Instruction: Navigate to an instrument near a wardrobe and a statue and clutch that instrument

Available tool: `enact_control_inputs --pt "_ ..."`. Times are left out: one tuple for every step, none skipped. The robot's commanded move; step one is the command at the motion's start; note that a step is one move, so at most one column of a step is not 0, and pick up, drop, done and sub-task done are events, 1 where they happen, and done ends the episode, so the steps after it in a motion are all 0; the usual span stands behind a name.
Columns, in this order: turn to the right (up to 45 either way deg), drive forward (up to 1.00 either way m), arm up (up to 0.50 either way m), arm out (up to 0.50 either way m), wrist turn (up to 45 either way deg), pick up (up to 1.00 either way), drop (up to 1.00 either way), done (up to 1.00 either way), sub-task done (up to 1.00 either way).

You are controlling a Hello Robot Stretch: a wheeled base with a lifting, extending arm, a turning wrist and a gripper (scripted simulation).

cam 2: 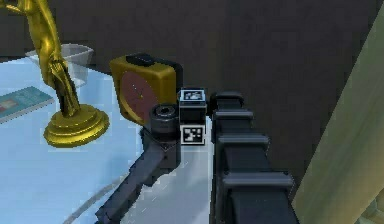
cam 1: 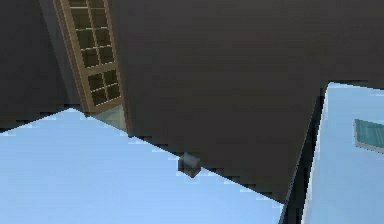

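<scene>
The dark square bar of the arm (cam 2: pixel 250 170) lies nearest, rising from the bottom edge of the arm side view just right of the middle. At its far end are two small white squares with black marks (cam 2: pixel 193 115). Left of them is the gripper (cam 2: pixel 118 205), a dark body whose thin fingers (cam 2: pixel 140 180) slant down toward the near left over a pale blue tabletop (cam 2: pixel 50 185). I cannot tell how the fingers are set, nor whether the gripper holds anything.

Just behind the gripper's body stands a yellow boxy object (cam 2: pixel 140 85) with a reddish-brown round face and a black top. It rests on the tabletop, and whether the gripper touches it cannot be told. To its left, near but apart, a golden statue (cam 2: pixel 76 127) stands upright on a round base. A clear glass (cam 2: pixel 82 55) stands behind the statue, and a flat teal item (cam 2: pixel 22 102) lies at the far left. A dark wall (cam 2: pixel 290 50) backs the table, and a tan upright panel (cam 2: pixel 352 150) runs along the right edge.

In the forward view a pale blue surface (cam 1: pixel 100 175) fills the near left, with a small dark grey block (cam 1: pixel 188 165) at its far edge. A second pale blue surface (cam 1: pixel 340 170) on the right carries a flat teal thing (cam 1: pixel 370 132). Far left, a wood-framed paned window (cam 1: pixel 92 50) is set in the dark wall.
</scene>
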Motion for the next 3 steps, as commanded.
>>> enact_control_inputs --pt "0.0 0.0 0.0 0.0 45.0 0.0 0.0 0.0 0.0" --pt "0.0 0.0 0.0 0.0 45.0 0.0 0.0 0.0 0.0" --pt "0.0 0.0 0.0 0.0 33.0 0.0 0.0 0.0 0.0"
